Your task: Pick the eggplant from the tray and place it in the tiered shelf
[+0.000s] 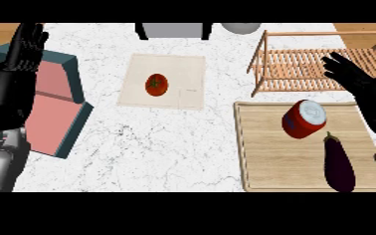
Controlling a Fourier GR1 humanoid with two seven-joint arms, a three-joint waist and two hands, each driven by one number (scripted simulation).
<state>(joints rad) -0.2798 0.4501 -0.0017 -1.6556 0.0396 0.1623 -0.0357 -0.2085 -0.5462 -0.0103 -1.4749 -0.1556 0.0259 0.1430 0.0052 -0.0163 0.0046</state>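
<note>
Head view: the eggplant [339, 164] lies on the wooden tray [268, 169] at the lower right of the frame, ungrasped, just below a red can [303, 119] standing upright. Above them the right hand [352, 77] hovers with fingers spread apart, holding nothing, over the tiered shelf [294, 69] at the upper right. The left hand [23, 47] rests open at the upper left edge. A tomato [156, 85] sits on a cloth on the worktop [161, 144]. Picking and placing both seem left to do.
</note>
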